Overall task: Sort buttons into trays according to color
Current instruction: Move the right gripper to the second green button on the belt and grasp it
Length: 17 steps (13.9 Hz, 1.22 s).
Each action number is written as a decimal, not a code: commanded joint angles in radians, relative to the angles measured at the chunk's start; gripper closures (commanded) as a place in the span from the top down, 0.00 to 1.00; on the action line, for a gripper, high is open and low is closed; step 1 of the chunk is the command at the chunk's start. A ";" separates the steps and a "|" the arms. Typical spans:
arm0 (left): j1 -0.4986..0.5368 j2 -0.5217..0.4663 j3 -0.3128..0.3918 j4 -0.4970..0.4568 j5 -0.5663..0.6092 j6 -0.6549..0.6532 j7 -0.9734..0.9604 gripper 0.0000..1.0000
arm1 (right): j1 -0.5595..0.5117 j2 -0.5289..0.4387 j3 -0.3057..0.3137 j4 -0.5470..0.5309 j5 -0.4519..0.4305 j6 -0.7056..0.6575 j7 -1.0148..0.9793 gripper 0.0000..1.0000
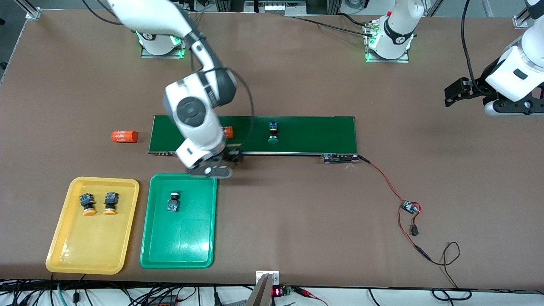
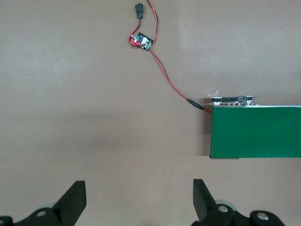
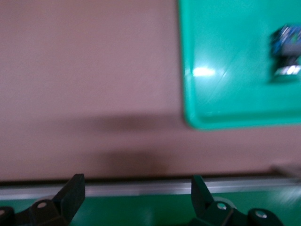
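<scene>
front view with both wrist views; three of four buttons sorted. the yellow tray [image 1: 63,238] holds two yellow-capped buttons [image 1: 88,204] [image 1: 110,203] side by side at its end farther from the front camera. the green tray [image 1: 199,238], just beside it toward the left arm's end of the surface [image 1: 297,212], holds one green-capped button [image 1: 173,201] lying on its side; the right wrist view shows it [image 3: 287,54] resting free in the tray [image 3: 221,94]. the last green-capped button [image 1: 273,132] lies on the conveyor belt [image 1: 314,134], about midway along it, farther from the front camera than both trays.

the right pincer [image 1: 214,166] hangs released and empty over the gap between the belt's near edge and the green tray, its fingers [image 3: 73,190] spread wide. the left pincer [image 1: 457,95] waits, likewise released and empty, over bare surface past the belt's end [image 2: 254,136], well away from the small circuit board [image 2: 142,41].

step in hand, as judged: the move between a completed drop and the final pick. the next move calls for carrying the right pincer along the belt, centring its fingers across the remaining button's narrow body, descending, clenching, then returning to the green tray. an orange cylinder [image 1: 124,136] on the surface and another [image 1: 228,132] on the belt are not part of the sort.
</scene>
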 commanded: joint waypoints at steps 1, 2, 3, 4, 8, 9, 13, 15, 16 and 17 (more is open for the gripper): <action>0.000 0.010 0.002 0.032 0.003 -0.031 0.012 1.00 | 0.049 -0.021 -0.007 -0.019 0.017 -0.033 0.063 1.00; 0.000 0.010 0.002 0.032 0.002 -0.033 0.012 1.00 | 0.067 -0.019 -0.007 -0.021 0.017 -0.035 0.089 1.00; 0.000 0.010 0.000 0.032 0.003 -0.033 0.012 1.00 | 0.084 -0.016 -0.007 -0.021 0.015 -0.035 0.124 1.00; -0.002 0.010 0.000 0.032 0.003 -0.031 0.011 1.00 | 0.099 -0.013 -0.007 -0.021 0.015 -0.035 0.147 1.00; -0.002 0.010 0.000 0.032 0.003 -0.033 0.011 1.00 | 0.159 -0.004 -0.007 -0.032 0.017 -0.035 0.155 1.00; -0.002 0.010 0.000 0.032 0.003 -0.033 0.012 1.00 | 0.165 0.004 -0.006 -0.032 0.018 -0.036 0.155 1.00; -0.004 0.010 0.000 0.032 0.002 -0.033 0.011 1.00 | 0.178 0.013 0.009 -0.045 0.017 -0.061 0.162 1.00; -0.002 0.010 0.002 0.032 0.002 -0.044 0.012 1.00 | 0.178 0.031 0.014 -0.050 0.018 -0.049 0.170 1.00; 0.000 0.010 0.002 0.032 0.002 -0.045 0.012 1.00 | 0.176 0.042 0.014 -0.050 0.018 -0.044 0.173 1.00; 0.000 0.008 0.002 0.032 0.002 -0.048 0.011 1.00 | 0.175 0.047 0.014 -0.050 0.024 -0.039 0.175 0.96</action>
